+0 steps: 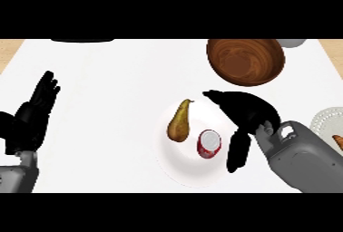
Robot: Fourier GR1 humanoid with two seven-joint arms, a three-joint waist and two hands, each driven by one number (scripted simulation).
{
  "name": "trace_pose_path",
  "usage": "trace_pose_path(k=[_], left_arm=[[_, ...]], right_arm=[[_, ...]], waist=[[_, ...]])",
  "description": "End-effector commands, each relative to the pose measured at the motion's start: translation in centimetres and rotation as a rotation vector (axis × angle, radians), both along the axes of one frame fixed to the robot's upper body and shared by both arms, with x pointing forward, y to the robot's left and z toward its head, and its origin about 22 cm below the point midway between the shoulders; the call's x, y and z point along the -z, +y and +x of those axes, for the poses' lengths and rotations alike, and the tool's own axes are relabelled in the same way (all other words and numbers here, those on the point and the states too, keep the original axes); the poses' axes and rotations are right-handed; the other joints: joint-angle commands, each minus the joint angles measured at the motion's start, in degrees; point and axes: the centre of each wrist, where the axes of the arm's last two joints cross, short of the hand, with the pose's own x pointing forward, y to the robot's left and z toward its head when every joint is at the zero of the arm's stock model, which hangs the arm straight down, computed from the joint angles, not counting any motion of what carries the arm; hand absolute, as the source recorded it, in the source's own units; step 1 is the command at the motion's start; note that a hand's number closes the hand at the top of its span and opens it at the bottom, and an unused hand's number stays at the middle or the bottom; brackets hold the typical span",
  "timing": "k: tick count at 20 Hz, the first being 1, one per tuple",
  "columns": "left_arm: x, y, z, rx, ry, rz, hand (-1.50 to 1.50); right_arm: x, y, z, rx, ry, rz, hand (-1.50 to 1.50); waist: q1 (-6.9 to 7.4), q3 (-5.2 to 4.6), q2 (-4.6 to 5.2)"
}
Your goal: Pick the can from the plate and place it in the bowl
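A red can (pixel 209 144) with a pale top is seen standing on a white plate (pixel 191 174), toward the plate's right side; its round top faces the viewer, so its long axis is judged to run up from the plate and it points no particular way across the surface (pixel 100 90); a slight lean cannot be ruled out from this steep angle. A brownish-green pear (pixel 179 123) is laid just to the can's left on the same plate, stem end toward the far edge.

The right robot hand (pixel 244 113) is held just beside the can on its right, fingers spread and loosely bent, thumb hanging down alongside the can; nothing is held in it, and whether the thumb touches the can cannot be told. The step in hand is judged to be the approach for the grasp; next, the fingers and thumb would need to be brought round the can's sides without the pear being nudged, then the can lifted and carried to the wooden bowl (pixel 245 60), which is set beyond the plate toward the far right.

The left robot hand (pixel 30 118) is rested open, fingers up, near the left edge; a second pale plate (pixel 327 120) is partly seen at the right edge.
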Motion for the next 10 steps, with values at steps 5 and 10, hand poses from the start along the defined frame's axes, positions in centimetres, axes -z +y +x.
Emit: trace_pose_path(k=[5,10], left_arm=[[0.8,-0.7,-0.4,-0.008,0.012,-0.007,0.00],[0.4,0.2,-0.7,-0.001,0.000,0.002,0.00]], right_arm=[[0.8,3.1,-1.6,-0.010,-0.149,-0.172,-1.50],[2.7,2.8,-2.1,0.017,-0.098,-0.145,-1.50]], waist=[[-0.33,0.04,-0.11],[-0.45,0.05,-0.07]])
